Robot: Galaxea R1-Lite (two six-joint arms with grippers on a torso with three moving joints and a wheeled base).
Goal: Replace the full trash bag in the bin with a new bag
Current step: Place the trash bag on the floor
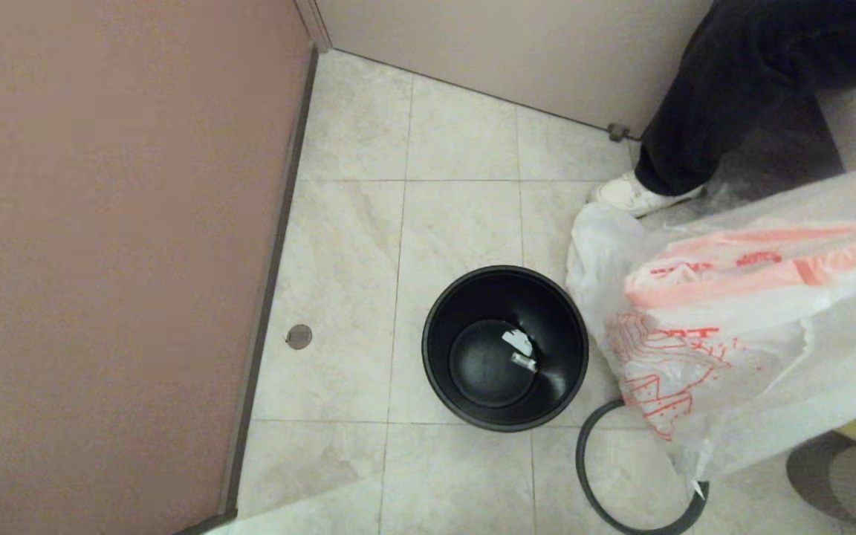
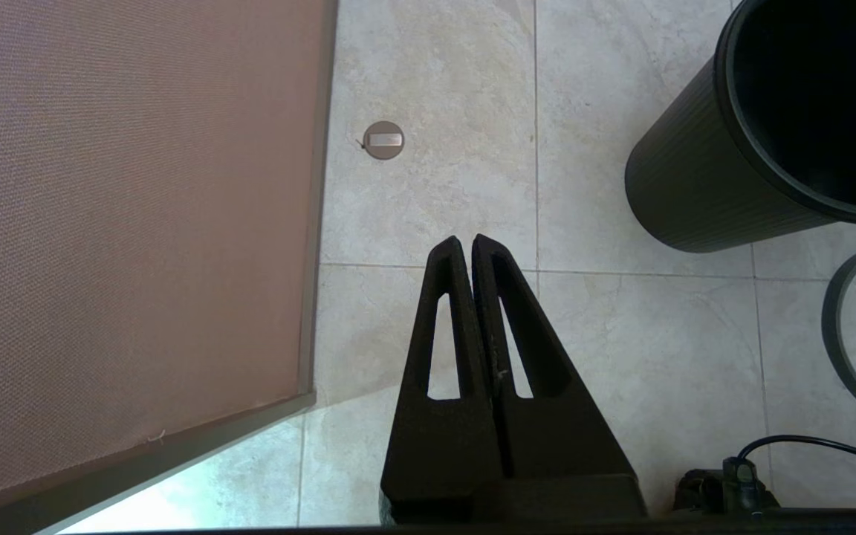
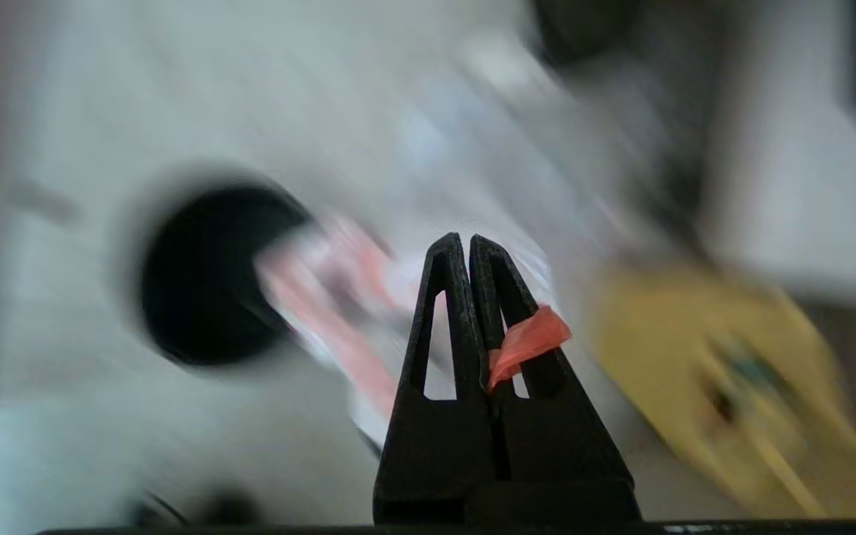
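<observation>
The black bin (image 1: 439, 371) stands open on the tiled floor with only small scraps at its bottom; it also shows in the left wrist view (image 2: 695, 186). Its grey rim ring (image 1: 584, 469) lies on the floor beside it. The new bag (image 1: 733, 334), thin white with red print and an orange-red hem, hangs to the right of the bin. My right gripper (image 3: 465, 239) is shut on that hem (image 3: 528, 338). My left gripper (image 2: 467, 239) is shut and empty, above the floor left of the bin. What looks like the full trash bag is partly hidden behind the new bag, by the person's leg.
A brown partition (image 1: 101, 260) walls off the left side, with a round floor plate (image 1: 299, 336) near its foot. A person's dark-trousered leg (image 1: 733, 89) and white shoe (image 1: 628, 195) stand at the back right. A yellow bag (image 3: 695, 349) lies on the right.
</observation>
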